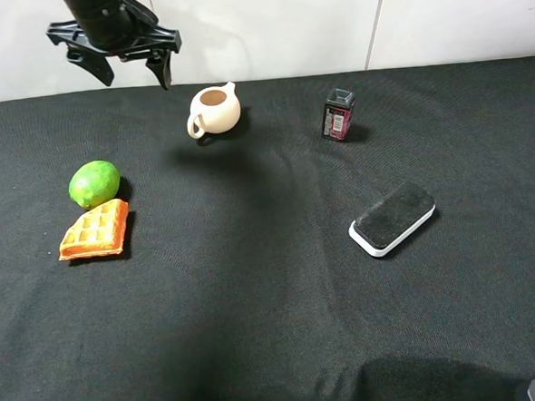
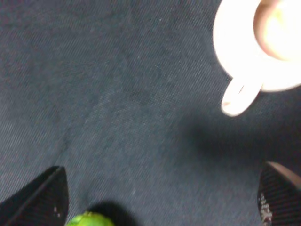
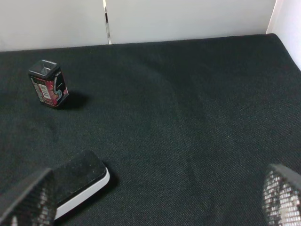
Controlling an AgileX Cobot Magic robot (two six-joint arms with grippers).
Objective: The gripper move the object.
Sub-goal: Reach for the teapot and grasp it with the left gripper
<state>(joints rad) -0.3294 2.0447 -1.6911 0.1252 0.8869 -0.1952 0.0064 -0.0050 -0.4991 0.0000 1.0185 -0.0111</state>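
Black two-fingered left gripper (image 1: pixel 136 79) hovers spread and empty just beside the small round cream ceramic teapot (image 1: pixel 215 110), which stands ungrasped at the far side of the black-clothed table (image 1: pixel 257 328); grasp and move apparently not yet made.

Legible text: we find none. The small dark rectangular box (image 1: pixel 338 113) bears a red-and-white printed label (image 3: pixel 47 89). We cannot read its markings in any view.
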